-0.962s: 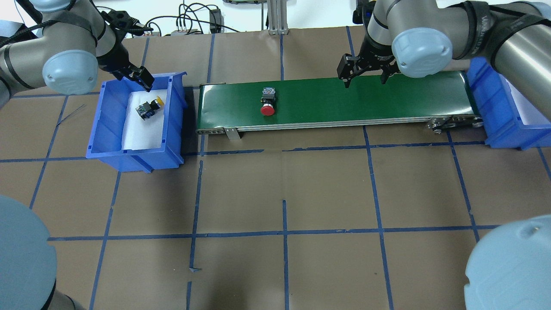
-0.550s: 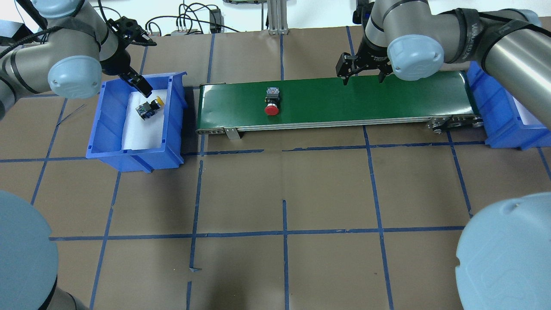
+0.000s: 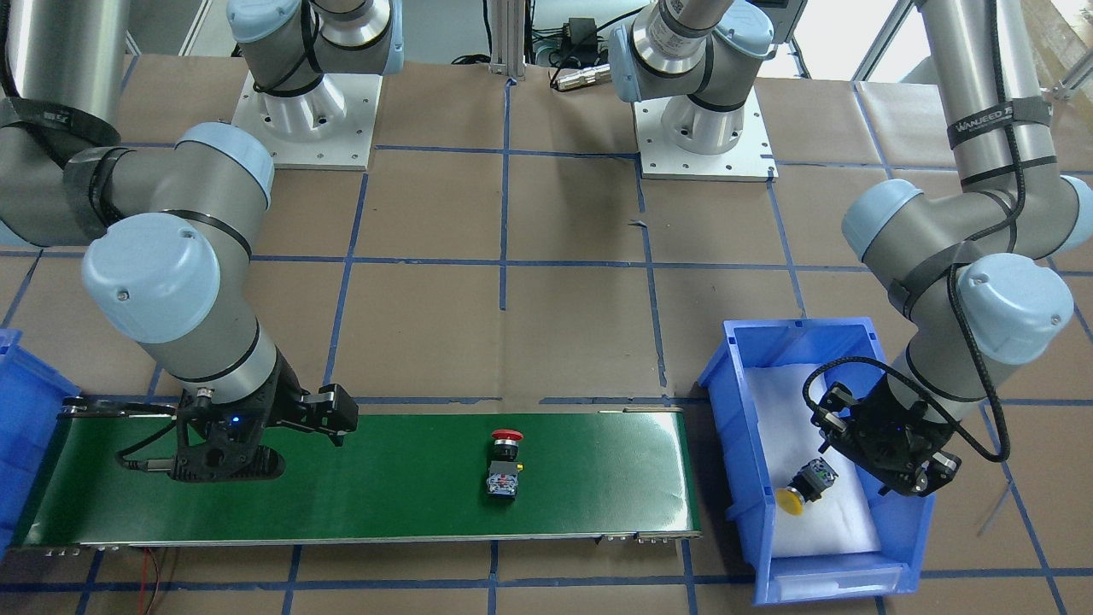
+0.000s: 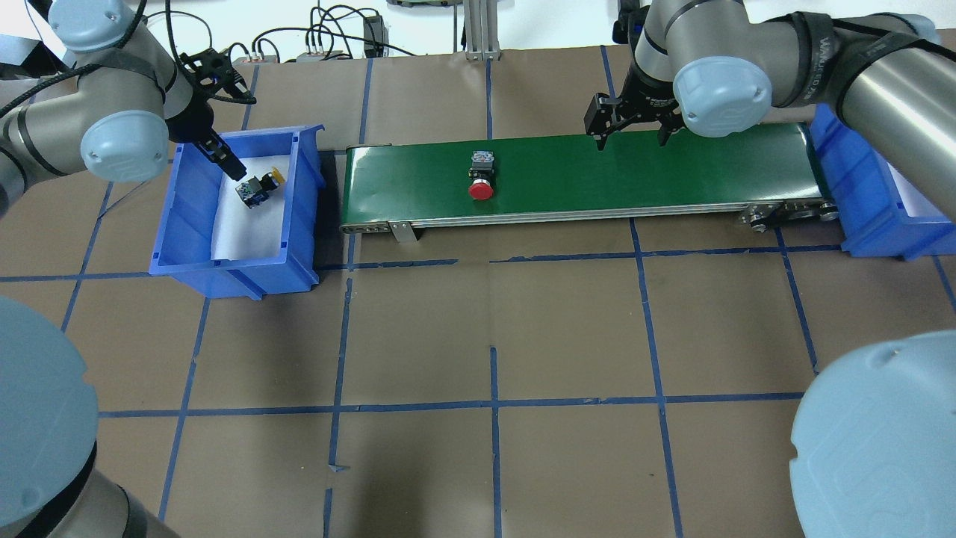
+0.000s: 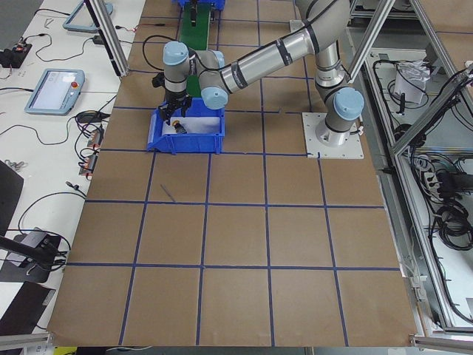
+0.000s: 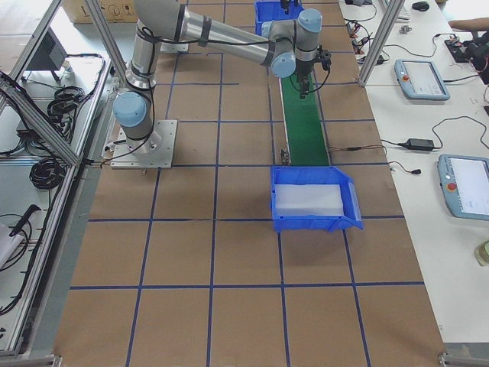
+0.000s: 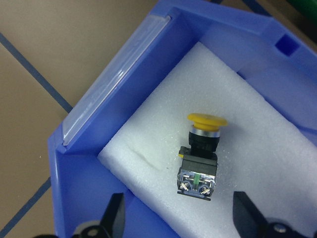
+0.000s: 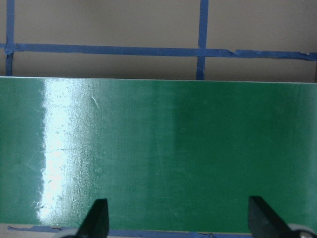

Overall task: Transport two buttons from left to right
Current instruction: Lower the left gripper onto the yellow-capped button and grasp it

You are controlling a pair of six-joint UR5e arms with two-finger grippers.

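Note:
The red button lies on its side on the green conveyor belt, left of the belt's middle; it also shows in the front view. The yellow button lies on white foam in the left blue bin. My left gripper hangs open just above it; in the left wrist view the yellow button lies between the spread fingers, untouched. My right gripper is open and empty over the belt's far edge, well right of the red button. The right wrist view shows bare belt and the taped table beside it.
A second blue bin with a white liner stands at the belt's right end, under my right arm. The table is brown paper with blue tape lines. Cables lie along the far edge.
The red button has travelled a little to the right along the belt. My left gripper has shifted left and lower over the yellow button. My right gripper has barely moved.

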